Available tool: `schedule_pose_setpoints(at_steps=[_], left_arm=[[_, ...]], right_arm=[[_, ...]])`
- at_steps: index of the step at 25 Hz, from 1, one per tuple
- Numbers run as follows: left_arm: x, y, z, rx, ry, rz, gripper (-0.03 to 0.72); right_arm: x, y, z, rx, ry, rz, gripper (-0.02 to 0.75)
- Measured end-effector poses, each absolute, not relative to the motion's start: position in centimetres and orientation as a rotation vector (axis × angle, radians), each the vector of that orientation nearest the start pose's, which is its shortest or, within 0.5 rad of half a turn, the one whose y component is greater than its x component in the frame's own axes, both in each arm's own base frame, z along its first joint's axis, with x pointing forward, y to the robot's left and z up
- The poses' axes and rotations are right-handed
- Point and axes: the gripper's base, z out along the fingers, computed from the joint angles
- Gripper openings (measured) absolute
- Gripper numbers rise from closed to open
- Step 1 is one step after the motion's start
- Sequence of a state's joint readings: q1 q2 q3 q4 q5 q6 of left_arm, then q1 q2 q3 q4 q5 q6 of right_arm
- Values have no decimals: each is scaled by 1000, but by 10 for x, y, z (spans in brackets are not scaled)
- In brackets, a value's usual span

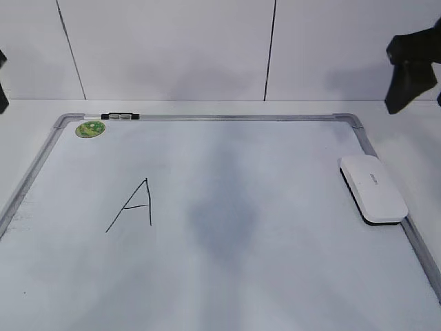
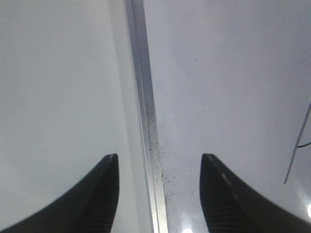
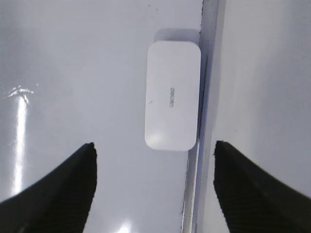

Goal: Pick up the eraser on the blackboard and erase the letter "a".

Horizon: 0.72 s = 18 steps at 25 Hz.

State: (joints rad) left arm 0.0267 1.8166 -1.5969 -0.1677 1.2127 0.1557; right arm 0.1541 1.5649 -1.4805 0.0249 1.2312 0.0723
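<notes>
Eraser, a white rounded-rectangular plastic block with a dark underside and small grey lettering, lies flat at the right edge of the blackboard, touching or just overlapping the silver-grey metal frame there. The board itself is a large white dry-erase surface with rounded corners and a round green sticker in its far left corner.

The only letter visible is an angular black capital "A", left of centre and well apart from the eraser. No cursive lowercase "a" shows in any view.

Right gripper: fingers spread wide, holding nothing, hanging above the eraser with the block framed between them in the wrist view. Left gripper: fingers also apart and empty, straddling the board's left frame rail, with a thin black stroke at the right margin of that view.

Risks, as judged:
- The eraser sits against the frame rail, so the outer finger may land on the metal rather than the block's side and the grip may slip.
- A grip too far toward one end could tilt the felt off the board.
- Uneven wiping pressure could leave part of the letter behind.

Count: one eraser, one board, one written letter, one sticker, one small black-and-white marker on the far frame, two grippers.
</notes>
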Motion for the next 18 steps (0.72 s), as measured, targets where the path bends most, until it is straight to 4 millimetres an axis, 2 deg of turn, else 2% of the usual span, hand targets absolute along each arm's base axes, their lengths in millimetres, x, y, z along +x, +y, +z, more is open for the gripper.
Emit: schedule_pose_setpoints(at_steps=[6,9,13,18], left_arm=[[326,-12,372,147,2677,-201,401],[293,-20,400,161,2588,-254,401],[243,-29,414,165,2533,-304,401],[179,-30,399,142,2534,-328,401]], right_arm=[[251,42,357,-116,2756,99,593],[218,37,366,-115,2709,105,593],[177,30,374,-114,2637,109,593],[129,21,377,-112,2538,90,593]])
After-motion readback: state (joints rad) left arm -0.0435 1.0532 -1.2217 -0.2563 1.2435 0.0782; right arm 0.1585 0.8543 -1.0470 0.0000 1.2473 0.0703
